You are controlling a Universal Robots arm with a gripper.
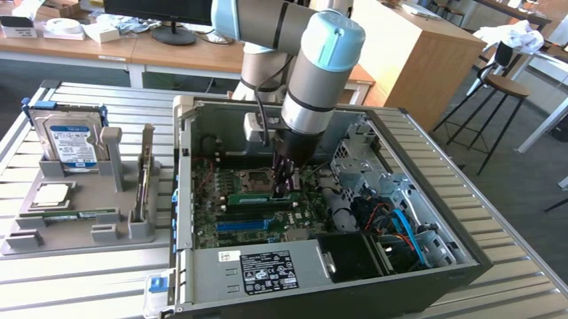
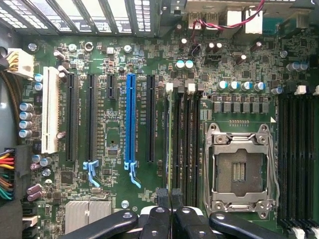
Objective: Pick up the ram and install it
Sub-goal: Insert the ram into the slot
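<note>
Closest in, the wrist view has the gripper [image 2: 171,195] with its two black fingers [image 2: 162,199] pressed together, pinching the near end of the ram [image 2: 169,144]. The ram shows edge-on as a thin pale-green line standing in a memory slot. Just beside it sits one open, empty CPU socket [image 2: 238,172]. Farther across the motherboard [image 2: 119,174] are one blue slot [image 2: 130,119] and one white slot [image 2: 50,109].

The exterior view gives instead the ram's long green side [image 1: 257,197], level in the board at the frame's centre, with the gripper [image 1: 284,186] at its end toward the exterior view's right. The arm [image 1: 315,73] slants steeply from top centre, wrist pointing down into the open computer case [image 1: 400,289].

At the exterior view's left, a grey holder [image 1: 62,239] carries one hard drive [image 1: 71,143], one silver CPU chip [image 1: 50,194] and one flat green stick [image 1: 84,214]. One stool [image 1: 506,86] stands far right.
</note>
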